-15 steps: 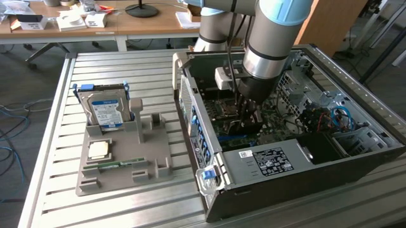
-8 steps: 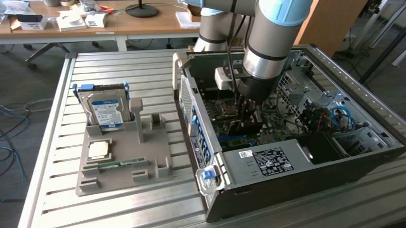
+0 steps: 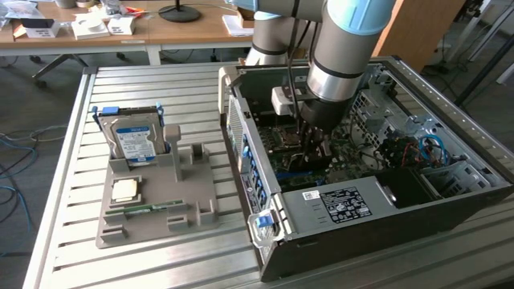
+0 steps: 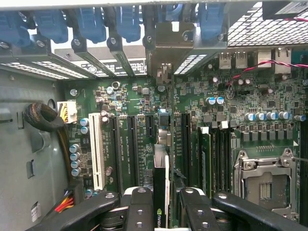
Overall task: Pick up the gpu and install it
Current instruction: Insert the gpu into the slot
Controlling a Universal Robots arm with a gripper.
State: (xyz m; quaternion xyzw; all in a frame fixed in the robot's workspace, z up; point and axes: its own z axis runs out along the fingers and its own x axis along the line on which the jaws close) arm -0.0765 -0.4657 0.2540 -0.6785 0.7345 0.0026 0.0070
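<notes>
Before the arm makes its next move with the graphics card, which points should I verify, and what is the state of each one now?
1. Grip: the end effector is shut on the graphics card, which is held edge-on between its fingers. Ok.
2. Access: the computer case lies open, with the arm reaching inside over the motherboard. Ok.
3. Alignment: the card hides the slot beneath it, beside the long black slot. Cannot tell.
4. Seating: whether the card's edge has entered a slot. Cannot tell.
5. Cables: the red wire runs apart from the card. Ok.
6. Other parts: the hard drive stands in its holder outside the case. Ok.
</notes>
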